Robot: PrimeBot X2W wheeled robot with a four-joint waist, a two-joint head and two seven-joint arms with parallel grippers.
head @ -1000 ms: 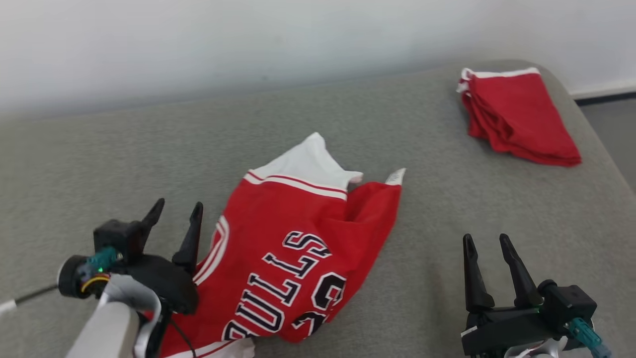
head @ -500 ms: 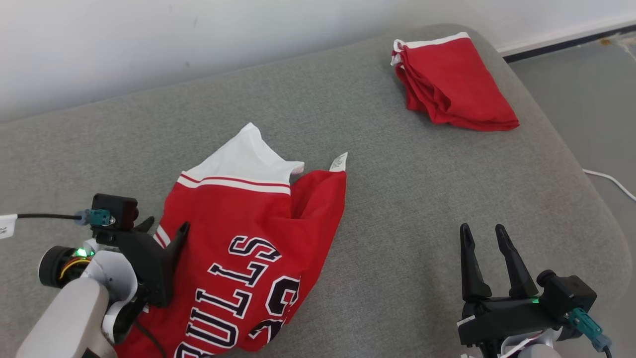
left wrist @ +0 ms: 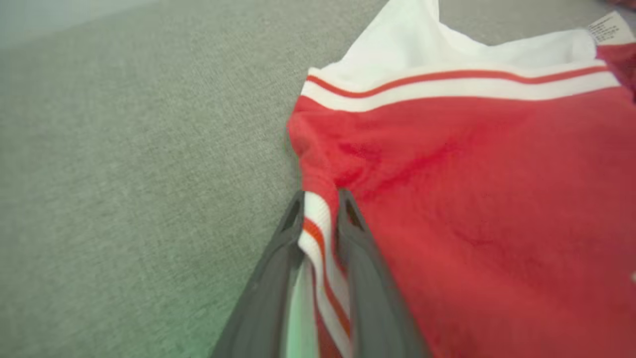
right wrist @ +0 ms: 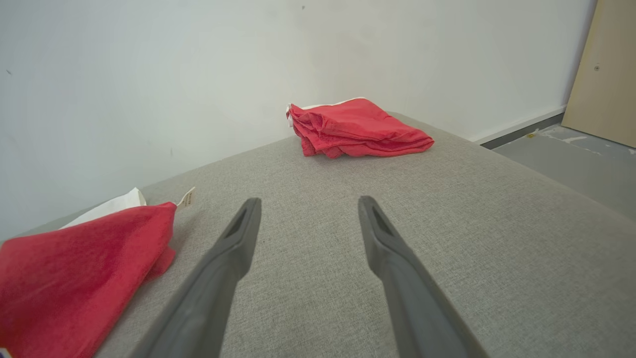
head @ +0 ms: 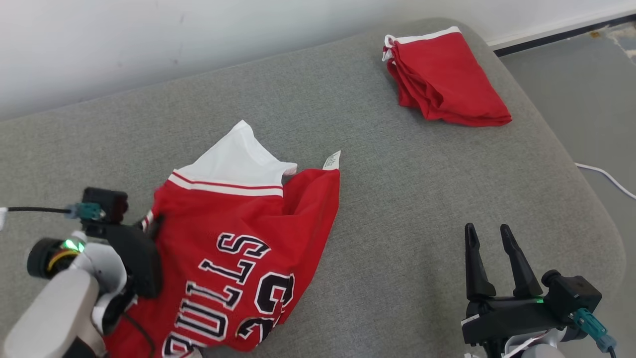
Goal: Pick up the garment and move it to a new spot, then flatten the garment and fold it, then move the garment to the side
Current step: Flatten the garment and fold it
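Observation:
The garment (head: pixel 233 238) is a red jersey with black-and-white lettering, white-and-red trim and a white part at its far end, lying crumpled at the left of the grey cushion (head: pixel 397 189). My left gripper (head: pixel 151 223) is at its left edge. In the left wrist view the fingers (left wrist: pixel 278 253) are pressed together on the striped trim of the garment (left wrist: pixel 472 174), so my left gripper (left wrist: pixel 320 201) is shut on it. My right gripper (head: pixel 489 231) stands open above bare cushion to the right. Between its spread fingers (right wrist: pixel 228 253) nothing is held, and the garment (right wrist: pixel 74 263) lies off to its left.
A second red garment, folded (head: pixel 444 79), lies at the cushion's far right corner, also seen as a folded pile (right wrist: pixel 357 127) ahead of the right gripper. A white wall runs behind. The cushion's right edge drops to grey floor (head: pixel 586 89) with a white cable (head: pixel 603 176).
The head camera has swung, shifting the whole picture left. My left gripper has come down onto the garment's left edge and closed on the striped trim. The right gripper stays open.

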